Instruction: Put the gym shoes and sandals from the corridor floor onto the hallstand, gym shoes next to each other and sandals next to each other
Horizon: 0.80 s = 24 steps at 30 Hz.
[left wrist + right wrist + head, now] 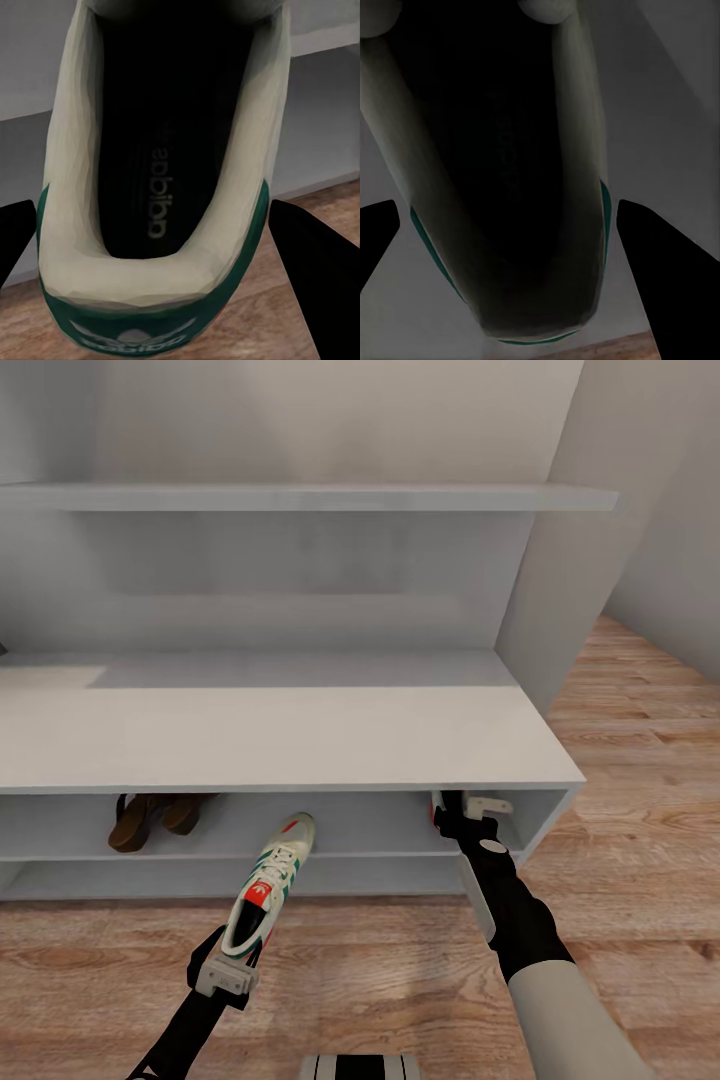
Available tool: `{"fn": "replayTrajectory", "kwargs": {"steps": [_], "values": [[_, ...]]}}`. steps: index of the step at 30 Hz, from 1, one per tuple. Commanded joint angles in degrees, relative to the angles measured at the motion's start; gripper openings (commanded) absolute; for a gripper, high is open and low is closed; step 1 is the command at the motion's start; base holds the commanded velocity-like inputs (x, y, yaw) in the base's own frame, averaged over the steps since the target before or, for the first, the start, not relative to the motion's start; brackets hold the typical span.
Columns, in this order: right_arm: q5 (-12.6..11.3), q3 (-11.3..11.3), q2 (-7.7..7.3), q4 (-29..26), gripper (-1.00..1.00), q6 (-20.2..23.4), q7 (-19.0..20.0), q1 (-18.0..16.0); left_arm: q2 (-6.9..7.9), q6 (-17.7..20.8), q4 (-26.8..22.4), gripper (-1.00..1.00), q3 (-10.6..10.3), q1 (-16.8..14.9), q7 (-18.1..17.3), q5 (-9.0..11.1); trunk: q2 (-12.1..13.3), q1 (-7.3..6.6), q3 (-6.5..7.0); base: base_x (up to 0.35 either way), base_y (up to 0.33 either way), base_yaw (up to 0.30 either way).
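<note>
One white gym shoe [268, 882] with green stripes hangs over the corridor floor [380, 970] just in front of the hallstand [300, 735], toe toward the rack. My left gripper [232, 952] is shut on its heel; the heel [150, 292] sits between the black fingers [315, 262]. My right gripper [452, 810] reaches into the upper tier at the rack's right end, shut on the other gym shoe [502, 187], of which a red and white sliver [437, 807] peeks out under the top. Both brown sandals [150, 820] lie side by side in the same tier at the left.
The rack's thick top [280, 730] overhangs the tiers and hides their depth. A high shelf [300, 497] runs above. The side panel [540, 610] closes the right end, with wood floor [640, 780] beyond it. My base [358, 1066] shows at the lower edge.
</note>
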Motion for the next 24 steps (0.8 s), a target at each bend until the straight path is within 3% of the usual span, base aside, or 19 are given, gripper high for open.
{"fn": "replayTrajectory", "kwargs": {"steps": [1,17,18,24], "values": [[0.01,0.0,0.0,0.0,-1.0,0.0,0.0,0.0,-0.01,0.01,0.01,-1.0,0.0,0.0,0.04,-0.01,0.0,0.0,0.0,0.005,0.0,0.0],[0.01,0.0,0.0,0.0,-1.0,0.0,0.0,0.0,-0.01,0.02,-0.01,-1.0,0.0,0.0,0.02,-0.01,0.0,0.0,0.0,0.001,0.0,0.0],[0.01,0.0,0.0,0.0,1.0,0.0,0.0,0.0,0.0,0.03,-0.01,-1.0,0.0,0.0,0.02,-0.01,0.0,0.0,0.0,0.0,0.0,0.0],[0.01,0.05,0.0,0.0,1.0,0.0,0.0,0.03,-0.01,0.02,0.0,-1.0,0.0,0.0,0.02,-0.01,0.0,0.0,0.0,0.0,0.0,0.0]]}}
